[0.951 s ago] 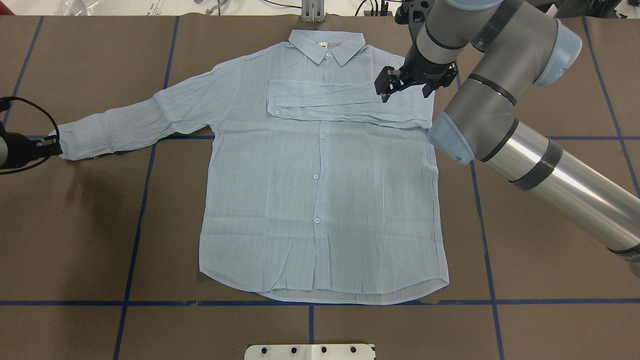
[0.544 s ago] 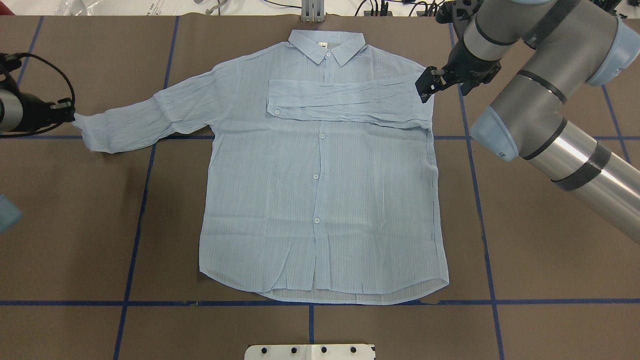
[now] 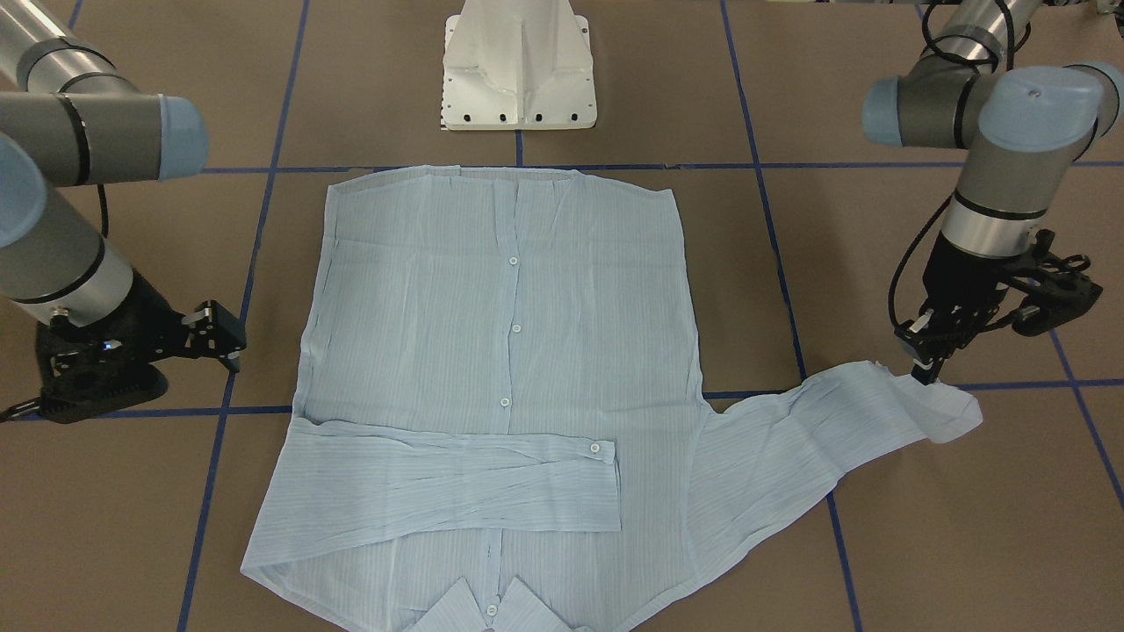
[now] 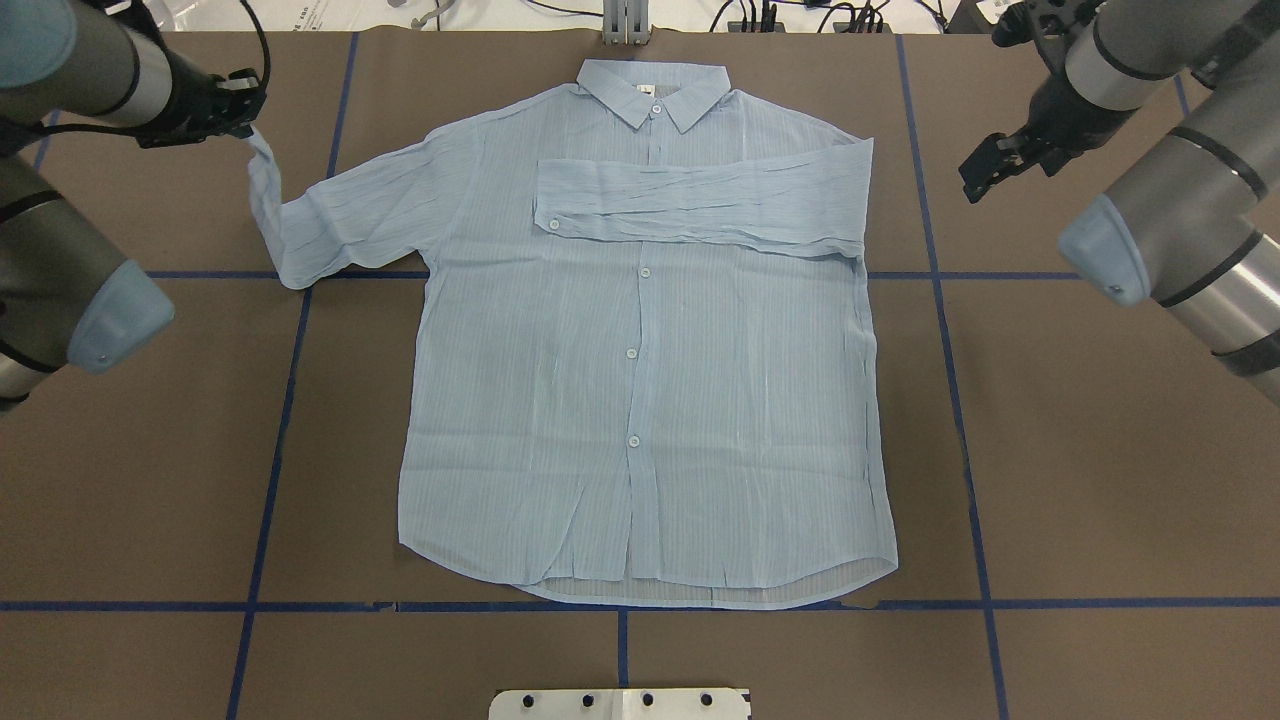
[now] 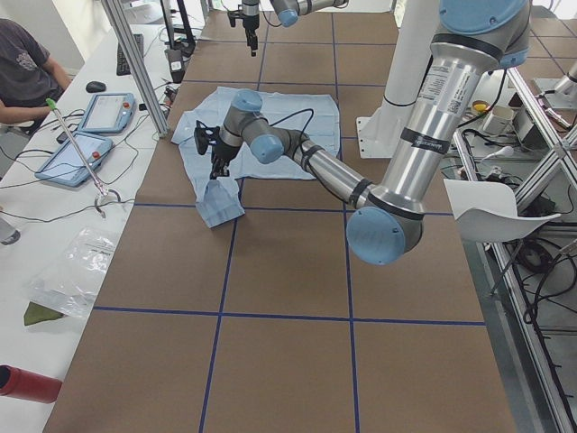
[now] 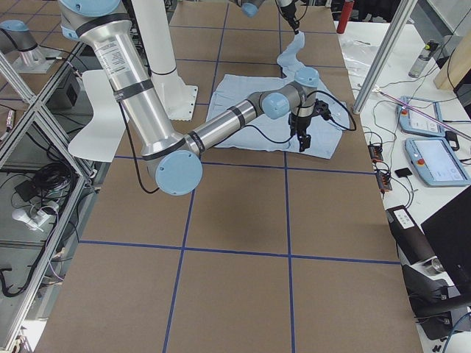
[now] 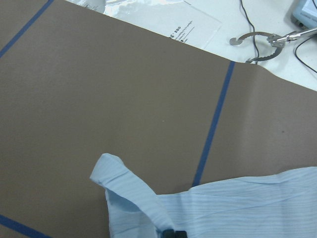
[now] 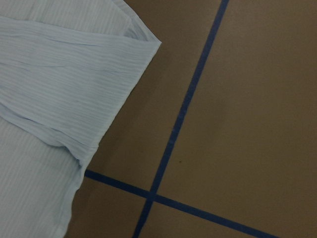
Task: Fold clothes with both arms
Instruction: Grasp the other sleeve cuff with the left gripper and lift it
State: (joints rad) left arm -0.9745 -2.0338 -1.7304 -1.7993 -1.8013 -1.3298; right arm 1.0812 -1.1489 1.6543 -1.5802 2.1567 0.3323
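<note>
- The left arm (image 4: pixel 40 240) is bent in from the table's (image 4: pixel 1100 450) left edge, wrist turned toward the far side; the left gripper (image 4: pixel 242 118) is held above the table, clamped on the cuff of the left sleeve (image 4: pixel 340 215).
- The right arm (image 4: pixel 1190 190) is stretched toward the far right corner; the right gripper (image 4: pixel 1003 167) is pointed down with jaws apart and nothing between them, off the shirt's (image 4: pixel 640 400) right shoulder.
- The shirt is laid flat at the table's middle, front up and buttoned, collar (image 4: pixel 655 90) at the far edge and curved hem nearest the robot.
- The cloth is thin, pale blue and finely striped, creased most along the sleeves; small round white buttons (image 4: pixel 631 352) are set down the placket.
- The right sleeve (image 4: pixel 700 205) is folded across the chest as a flat band; the left sleeve is spread sideways, its end raised and curled over at the cuff.
- The table is covered in matt brown sheet, divided into squares by blue tape (image 4: pixel 1100 603).
</note>
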